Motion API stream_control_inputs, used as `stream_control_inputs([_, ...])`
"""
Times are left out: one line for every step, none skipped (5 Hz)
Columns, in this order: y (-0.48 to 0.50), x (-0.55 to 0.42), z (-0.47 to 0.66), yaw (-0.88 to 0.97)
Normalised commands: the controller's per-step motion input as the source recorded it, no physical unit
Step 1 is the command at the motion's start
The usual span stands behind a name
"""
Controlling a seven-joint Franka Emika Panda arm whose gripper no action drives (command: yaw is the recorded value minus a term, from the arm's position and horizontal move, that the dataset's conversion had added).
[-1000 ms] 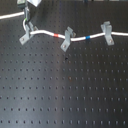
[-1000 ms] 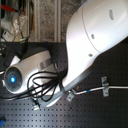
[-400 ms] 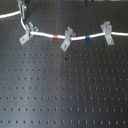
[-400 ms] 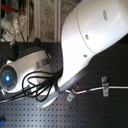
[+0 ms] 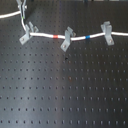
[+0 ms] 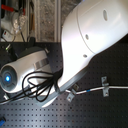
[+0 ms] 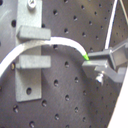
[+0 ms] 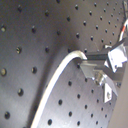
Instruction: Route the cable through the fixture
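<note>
The cable (image 5: 75, 36) lies along the far part of the black breadboard (image 5: 64, 90), threaded through three grey clips; in the first wrist view it passes between the prongs of the fixture (image 7: 31, 47). The gripper (image 7: 102, 62) pinches it partway along. The arm (image 6: 87, 47) hides most of the second exterior view.

cable (image 5: 50, 36): one long white cord, running across the surface (image 5: 65, 90) in the first exterior view
red band (image 5: 56, 36): one
blue band (image 5: 88, 37): one
grey metal clips, first exterior view: three — one at the first exterior view's left (image 5: 27, 33), one in the middle (image 5: 65, 40), one at the first exterior view's right (image 5: 106, 32)
clips, second exterior view: two in sight (image 6: 70, 94) (image 6: 104, 86)
clip, first wrist view: one, two prongs (image 7: 32, 47)
robot arm (image 6: 92, 45): one
pincer (image 7: 107, 62): one
</note>
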Motion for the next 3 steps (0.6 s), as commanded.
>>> stream_control_inputs([0.143, 0.035, 0.03, -0.49])
stream_control_inputs([0.143, 0.091, 0.0, -0.4])
stream_control_inputs([0.18, -0.01, 0.06, -0.43])
